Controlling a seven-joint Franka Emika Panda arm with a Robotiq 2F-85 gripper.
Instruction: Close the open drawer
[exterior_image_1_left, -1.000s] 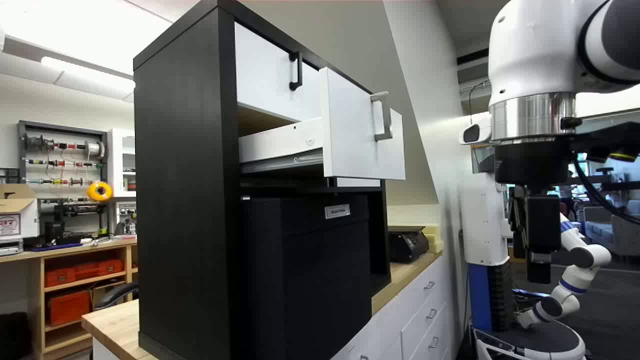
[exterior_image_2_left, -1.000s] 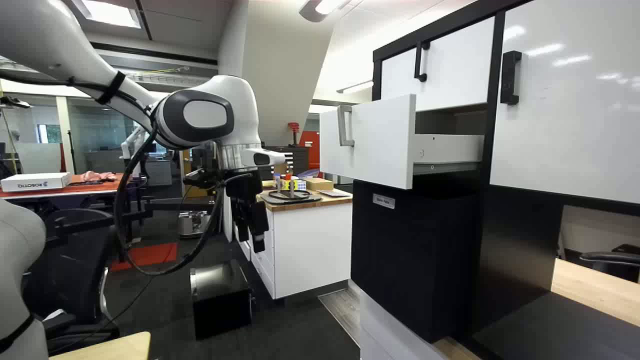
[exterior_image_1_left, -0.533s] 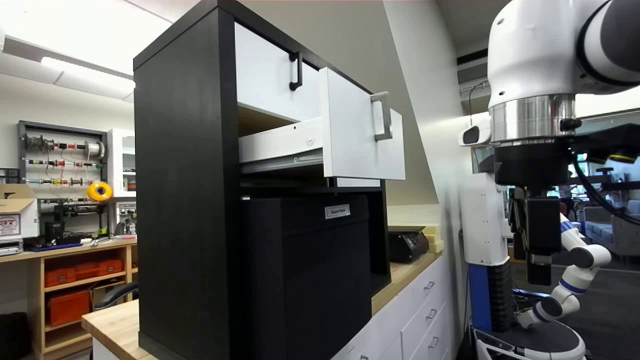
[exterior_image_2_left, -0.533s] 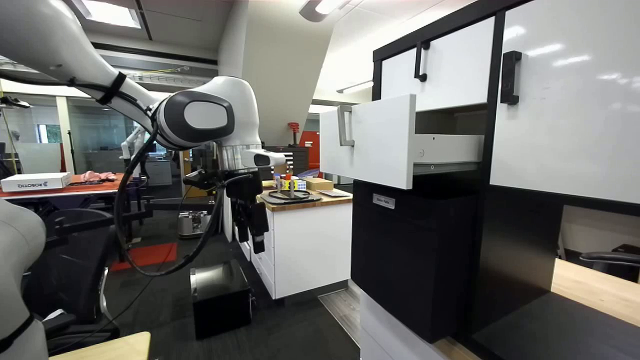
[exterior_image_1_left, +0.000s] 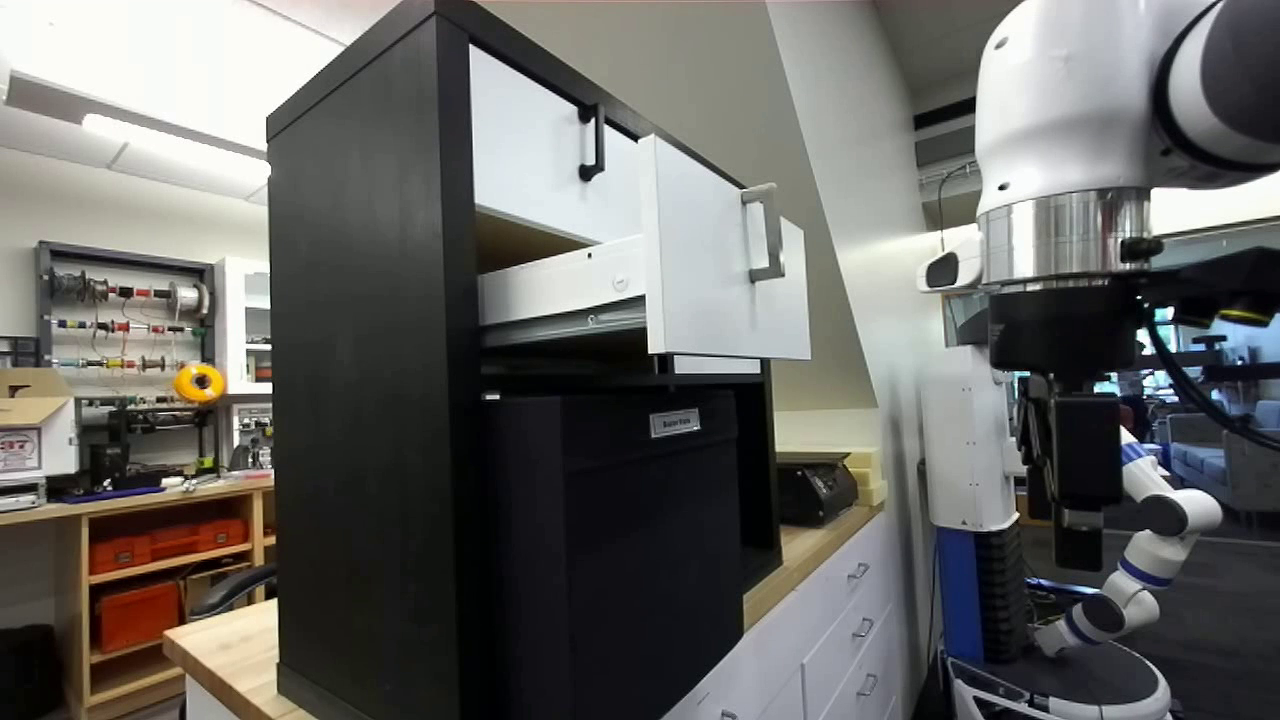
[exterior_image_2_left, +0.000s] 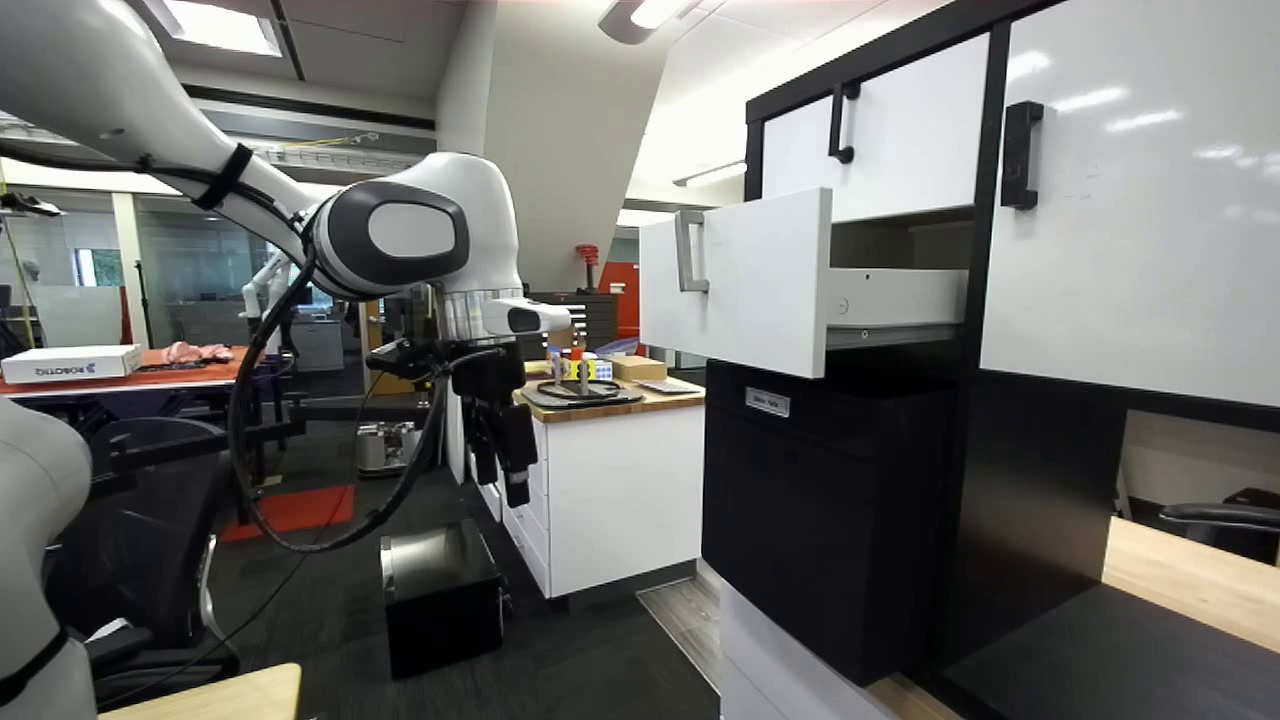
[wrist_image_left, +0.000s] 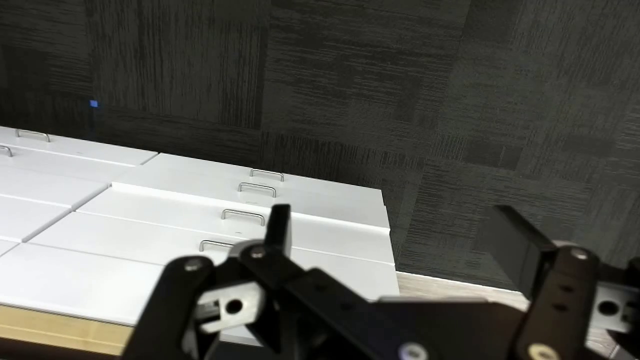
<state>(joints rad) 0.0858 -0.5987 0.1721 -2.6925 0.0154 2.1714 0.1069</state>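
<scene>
Black at the edges of the cabinet (exterior_image_1_left: 360, 380), with open room in front of it between the white drawer (exterior_image_1_left: 700, 270) and the gripper (wrist_image_left: 397, 231). Hangs pointing down there, out from the cabinet's face and clear of it. Spread wide at the fingers (wrist_image_left: 516, 250), released, with carpet (wrist_image_left: 350, 75) and low white drawers (wrist_image_left: 335, 200) showing through the gap. As for the drawer, juts from the cabinet's upper part, beneath a flush white front (exterior_image_1_left: 530, 150) with a black handle (exterior_image_1_left: 600, 140); sits higher than the fingertips, well apart from them, on the cabinet side.
</scene>
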